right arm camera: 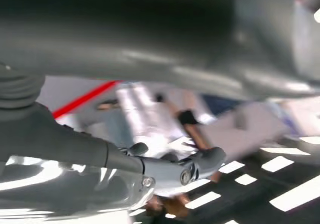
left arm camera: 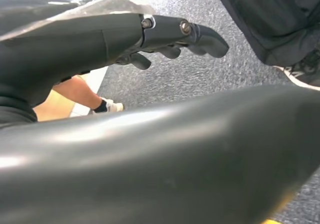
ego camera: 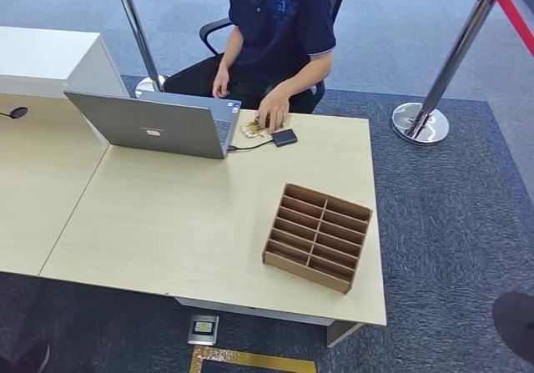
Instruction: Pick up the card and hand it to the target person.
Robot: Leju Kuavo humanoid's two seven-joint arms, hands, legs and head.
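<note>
My right arm is raised, and my left hand (left arm camera: 166, 38) and right hand (right arm camera: 170, 169) hold nothing, fingers loosely extended. The card (ego camera: 253, 128) lies on the table (ego camera: 158, 223) under the seated person's hand (ego camera: 274, 110), beside a dark phone (ego camera: 284, 137). The slotted cardboard organizer (ego camera: 318, 235) sits nearer me, probably for sorting cards.

Bench (ego camera: 158, 223) bare across near-left. Cardboard divider tray (ego camera: 317, 236) blocks near-right. Laptop (ego camera: 154, 123) and person's hand (ego camera: 274, 108) crowd the far edge.
</note>
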